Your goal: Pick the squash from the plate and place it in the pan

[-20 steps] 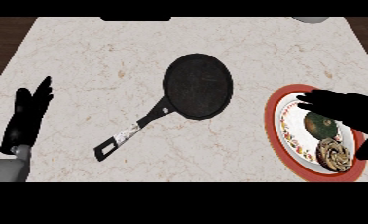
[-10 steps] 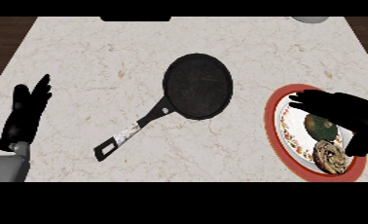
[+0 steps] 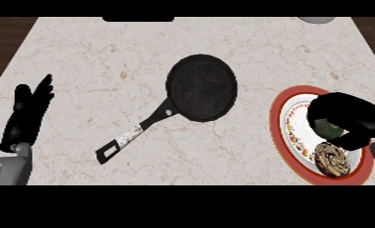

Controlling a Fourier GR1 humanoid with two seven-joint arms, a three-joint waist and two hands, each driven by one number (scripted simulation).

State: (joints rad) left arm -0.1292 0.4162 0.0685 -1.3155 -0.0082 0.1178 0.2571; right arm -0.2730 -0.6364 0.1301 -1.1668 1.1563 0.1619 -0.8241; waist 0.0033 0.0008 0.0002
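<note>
Right hand (image 3: 343,115): fingers curled round dark green squash (image 3: 328,129), seemingly gripping it. Squash on red-rimmed plate (image 3: 276,123), beside brown coiled pastry (image 3: 334,158). Left hand (image 3: 26,115): open, resting, left edge. Black pan (image 3: 202,88): mid-counter.

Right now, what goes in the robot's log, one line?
right hand: curled round squash | squash: on plate | pan: empty | left hand: open, resting left

From your right hand (image 3: 343,109), curled round the squash (image 3: 327,129) on the plate (image 3: 281,118), the bare counter (image 3: 255,123) to the pan (image 3: 202,87) is open, and only the pan's handle (image 3: 135,135) lies slanted further left.
</note>
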